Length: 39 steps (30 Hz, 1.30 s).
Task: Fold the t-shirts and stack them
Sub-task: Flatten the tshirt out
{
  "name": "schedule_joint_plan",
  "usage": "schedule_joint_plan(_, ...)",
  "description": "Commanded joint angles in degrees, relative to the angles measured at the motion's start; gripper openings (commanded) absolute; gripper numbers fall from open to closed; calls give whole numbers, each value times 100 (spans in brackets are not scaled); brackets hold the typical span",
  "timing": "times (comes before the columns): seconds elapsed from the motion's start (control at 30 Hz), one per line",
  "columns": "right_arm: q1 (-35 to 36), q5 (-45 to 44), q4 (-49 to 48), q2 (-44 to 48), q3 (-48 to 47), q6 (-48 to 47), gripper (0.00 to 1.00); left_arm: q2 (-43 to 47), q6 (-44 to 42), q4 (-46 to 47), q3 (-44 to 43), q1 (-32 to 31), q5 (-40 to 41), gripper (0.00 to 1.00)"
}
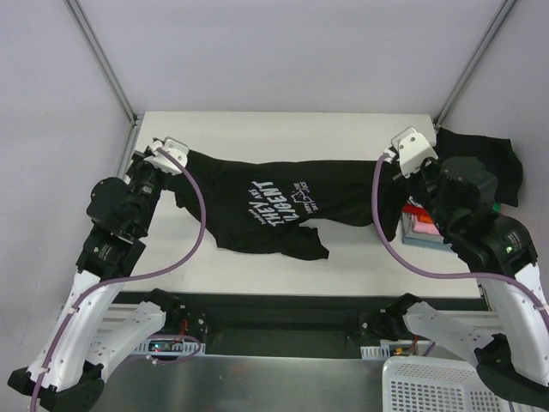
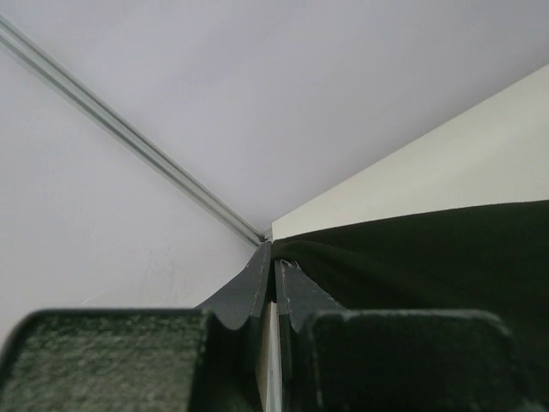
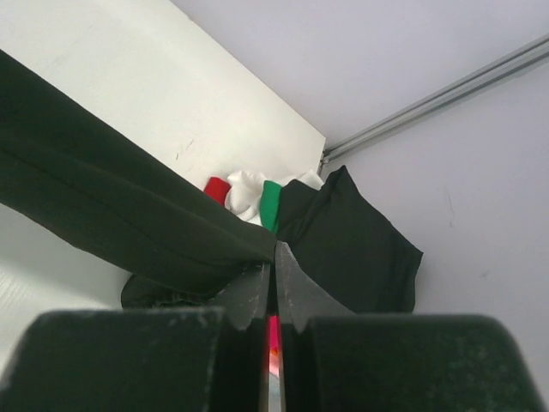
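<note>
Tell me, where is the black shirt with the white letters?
From above, the black t-shirt with white lettering stretches across the middle of the table between the left gripper and right gripper, with the folded t-shirts just right of it.

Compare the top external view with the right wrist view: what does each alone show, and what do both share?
Only the top view: white lettering on the black t-shirt, and the left gripper pinching its other end. Only the right wrist: a green fold beside white cloth. Both: that t-shirt, with the right gripper shut on it.
</note>
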State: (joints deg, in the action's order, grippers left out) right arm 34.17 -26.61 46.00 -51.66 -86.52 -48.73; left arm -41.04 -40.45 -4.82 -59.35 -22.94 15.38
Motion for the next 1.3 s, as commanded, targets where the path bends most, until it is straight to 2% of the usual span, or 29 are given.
schedule_joint_plan(0.0, -16, 261, 234, 173, -225, 206, 1, 209, 362, -414, -349, -35, -500, 0)
schedule_joint_plan(0.37, -7, 859, 515, 753, -347, 215, 1, 913, 458, -933, -797, -132, -685, 0)
schedule_joint_plan(0.57, -25, 675, 445, 903, -769, 48, 1, 1185, 634, -995, -1139, -123, -493, 0)
schedule_joint_plan(1.27, -25, -687, -1064, 824, -1289, -593, 1, 176, 591, -722, -2871, -255, 729, 0)
